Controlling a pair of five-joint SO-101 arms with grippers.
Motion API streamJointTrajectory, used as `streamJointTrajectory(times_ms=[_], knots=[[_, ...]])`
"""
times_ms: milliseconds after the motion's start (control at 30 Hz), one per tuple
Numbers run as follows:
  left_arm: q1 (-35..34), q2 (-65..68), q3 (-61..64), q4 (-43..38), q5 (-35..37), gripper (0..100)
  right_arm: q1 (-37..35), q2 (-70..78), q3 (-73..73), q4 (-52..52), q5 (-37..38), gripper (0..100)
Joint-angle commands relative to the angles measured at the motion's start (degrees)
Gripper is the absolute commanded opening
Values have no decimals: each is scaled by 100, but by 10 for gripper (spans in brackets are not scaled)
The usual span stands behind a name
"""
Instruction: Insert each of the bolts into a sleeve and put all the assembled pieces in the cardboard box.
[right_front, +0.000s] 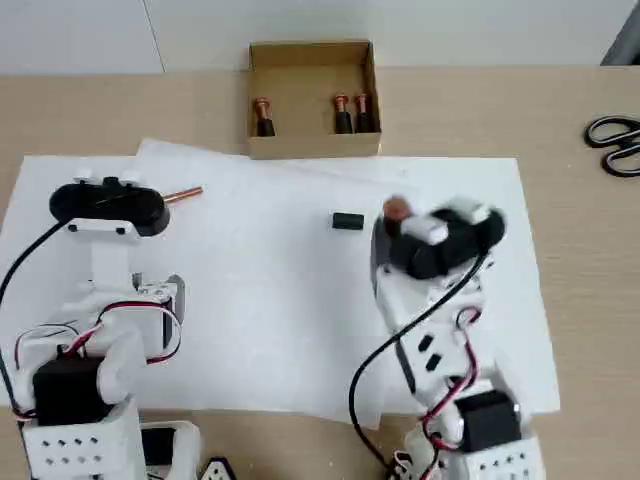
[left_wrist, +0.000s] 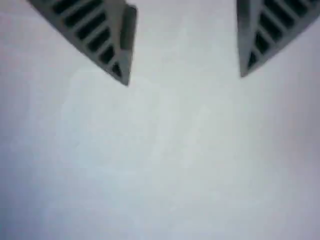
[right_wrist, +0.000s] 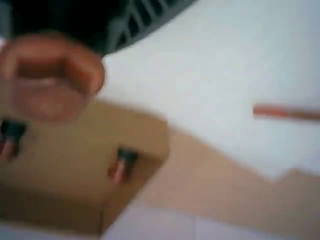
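Cardboard walls of the box (right_front: 312, 148) were seen to enclose three assembled pieces (right_front: 343, 113), each a copper bolt standing in a black sleeve, so that part of the task could be judged done. One bolt was left unassembled. A loose bolt (right_front: 185, 195) was lying on the white paper (right_front: 270, 300) near the head of the left arm. A sleeved bolt (right_front: 397, 207) was gripped in the right pincer (right_front: 393, 214), which was judged closed on it above the paper. One free sleeve (right_front: 347, 221) was lying on the paper just beside that pincer, well apart from the box. The left pincer (left_wrist: 183, 78) was spread wide over bare paper, with nothing held or touched. Insertion of the loose bolt, and the placing of both bolts in the box, were judged not yet done.
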Motion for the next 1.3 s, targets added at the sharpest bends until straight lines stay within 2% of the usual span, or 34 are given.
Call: streamJointTrajectory(times_ms=[0,233,467,800,1067,1267], knots=[[-44,-35,-57,-105,70,134,57,1710,-1196,-1042,-26,4],[-44,-35,127,-105,70,134,40,5411,-2971,-3653,-26,4],[-44,-35,145,-105,62,134,57,8734,-5538,-4743,-26,4],[-44,-35,145,-114,62,134,48,12180,-8958,-4787,-26,4],[-35,-35,312,-325,62,134,48,13077,-9582,-4549,-26,11],[-35,-35,312,-334,62,134,57,13262,-9582,-4207,-26,174]])
